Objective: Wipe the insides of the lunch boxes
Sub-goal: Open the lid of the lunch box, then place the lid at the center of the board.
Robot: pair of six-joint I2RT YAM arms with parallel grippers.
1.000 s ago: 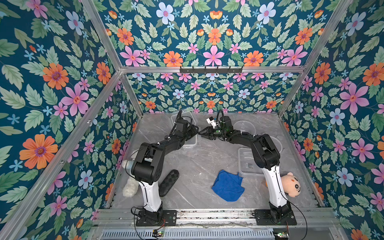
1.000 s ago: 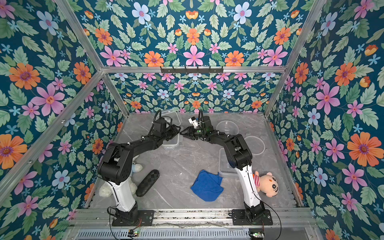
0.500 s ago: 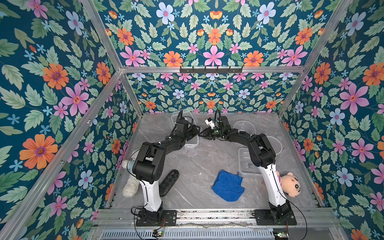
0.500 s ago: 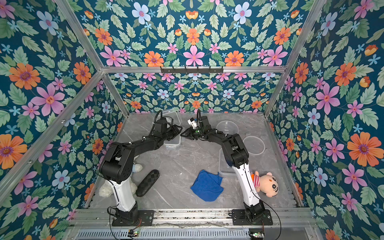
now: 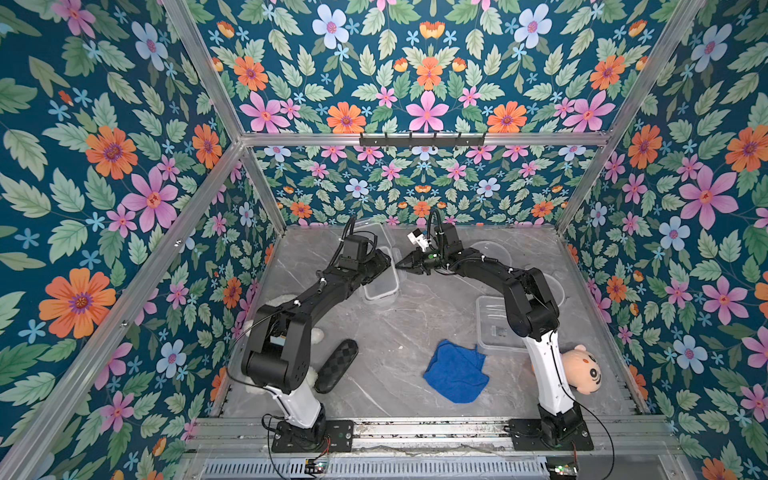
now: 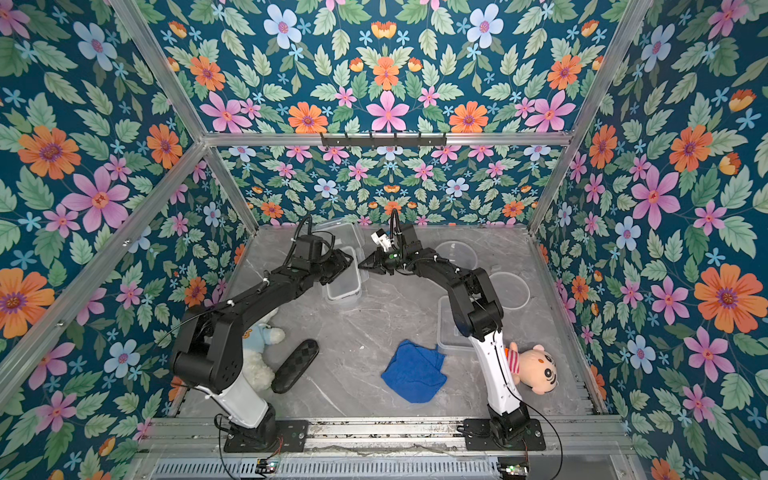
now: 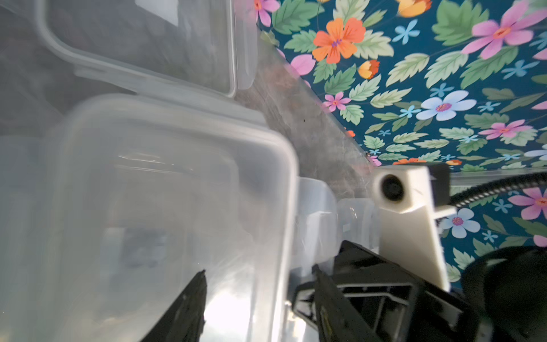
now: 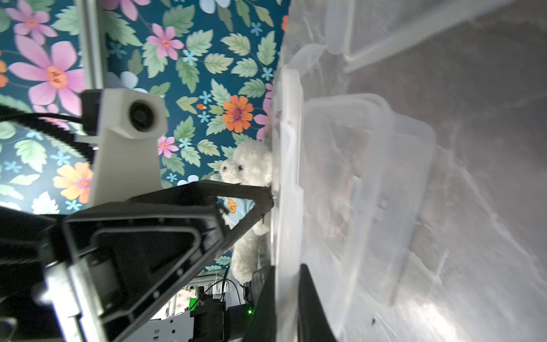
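Note:
A small rectangular clear lunch box (image 5: 380, 279) is held up over the back middle of the table. My left gripper (image 5: 384, 259) is over it. In the left wrist view it (image 7: 259, 269) is open, with one finger over the box (image 7: 148, 192) and the other outside its rim. My right gripper (image 5: 400, 264) meets the box's right side. In the right wrist view it (image 8: 285, 266) is shut on the thin clear edge flap (image 8: 285, 165) at the box's top. A round lunch box (image 5: 490, 249) stands at the back right. A larger square one (image 5: 494, 328) is partly hidden by the right arm.
A blue cloth (image 5: 456, 371) lies crumpled at the front middle. A flat clear lid (image 5: 372, 230) lies behind the left wrist and a round lid (image 5: 548, 286) at the right. A black oval object (image 5: 336, 365), a white teddy (image 6: 257, 345) and a pink-faced doll (image 5: 582, 370) lie beside the arm bases.
My right gripper has closed on the flap. My left gripper's jaws have spread a little wider. The cloth has not moved.

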